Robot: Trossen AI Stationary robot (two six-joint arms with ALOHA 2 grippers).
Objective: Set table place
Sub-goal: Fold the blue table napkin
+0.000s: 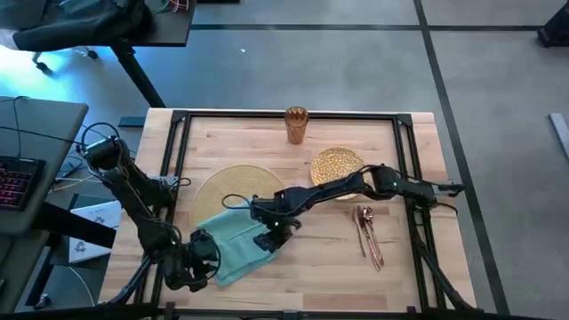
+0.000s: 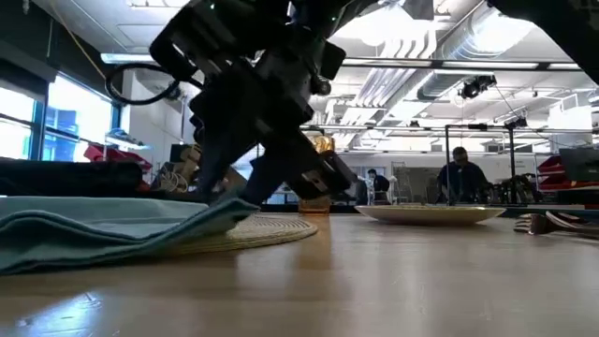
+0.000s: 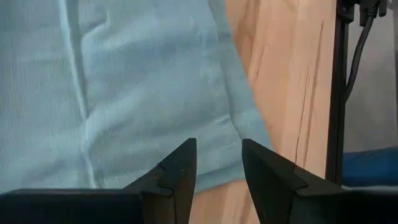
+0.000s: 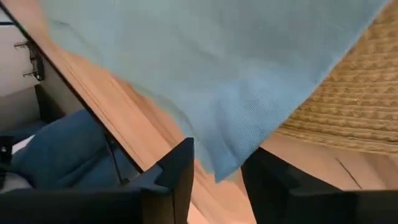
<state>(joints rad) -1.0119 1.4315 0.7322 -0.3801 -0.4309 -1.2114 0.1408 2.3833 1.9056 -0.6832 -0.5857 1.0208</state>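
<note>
The teal napkin (image 1: 238, 238) lies on the near left part of the counter (image 1: 311, 267). Its far edge rests on top of the big round placemat (image 1: 233, 185). Its long side runs slanted, from the near left corner up toward the middle.

Both arms are at the napkin. The left gripper (image 1: 203, 258) is at the napkin's near left end, down by the near edge of the counter. In the left wrist view its fingers (image 3: 177, 177) are a little way apart with nothing between them, and the cloth lies just past their tips. The right gripper (image 1: 269, 233) has its arm stretched all the way across from the right side, and it sits over the napkin's right edge. In the right wrist view its fingers (image 4: 180, 165) are also a little apart, and a corner of the cloth hangs right at the gap between them. I think the right one is the nearer of the two to taking hold, but I cannot say it is pinching the cloth yet.

Here is the count:
- one napkin
- one placemat
- one glittery gold plate (image 1: 337, 165), just to the right of the placemat
- one amber cup (image 1: 296, 124), at the far side
- a small bunch of cutlery (image 1: 368, 235) to the right, with its pieces lying together, pointing near to far. I cannot count them for sure.
</note>
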